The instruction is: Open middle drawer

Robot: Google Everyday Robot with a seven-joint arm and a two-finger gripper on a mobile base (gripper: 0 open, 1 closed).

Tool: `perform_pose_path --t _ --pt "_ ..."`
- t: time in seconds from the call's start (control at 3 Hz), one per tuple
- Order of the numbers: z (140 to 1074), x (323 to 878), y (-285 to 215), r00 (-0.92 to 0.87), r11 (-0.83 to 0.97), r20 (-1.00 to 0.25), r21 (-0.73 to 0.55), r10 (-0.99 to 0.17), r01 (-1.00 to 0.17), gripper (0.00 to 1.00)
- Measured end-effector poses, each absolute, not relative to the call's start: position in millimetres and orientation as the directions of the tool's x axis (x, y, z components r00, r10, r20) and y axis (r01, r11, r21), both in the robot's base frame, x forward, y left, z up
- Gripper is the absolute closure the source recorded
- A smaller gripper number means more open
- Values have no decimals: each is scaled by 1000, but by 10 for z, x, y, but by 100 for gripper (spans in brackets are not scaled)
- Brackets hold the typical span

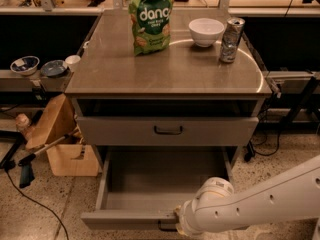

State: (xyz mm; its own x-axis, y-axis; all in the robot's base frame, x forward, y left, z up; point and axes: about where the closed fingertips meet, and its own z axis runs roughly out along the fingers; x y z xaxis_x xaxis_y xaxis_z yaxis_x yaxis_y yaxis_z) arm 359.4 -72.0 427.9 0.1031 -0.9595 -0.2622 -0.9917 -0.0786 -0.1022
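Middle drawer stands well out, gripper at its front handle, mostly hidden behind white wrist; grip state can't tell.

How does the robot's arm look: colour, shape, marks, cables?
The arm is a smooth white tube ending in a rounded white joint, with small dark dots along it. No cables or lettering show. The tool, at the front of the pulled-out grey metal drawer, is mostly hidden behind that joint.

"dang" in white letters on green snack bag, smaller print beneath unreadable
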Motion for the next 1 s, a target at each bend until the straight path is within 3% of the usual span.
perform_pose_path --t 0.33,1.0 --pt "4318 3603 -711 106 -80 -268 -106 -957 -991 66" --pt "4528 3423 -665 146 -112 -290 -131 -946 -985 20"
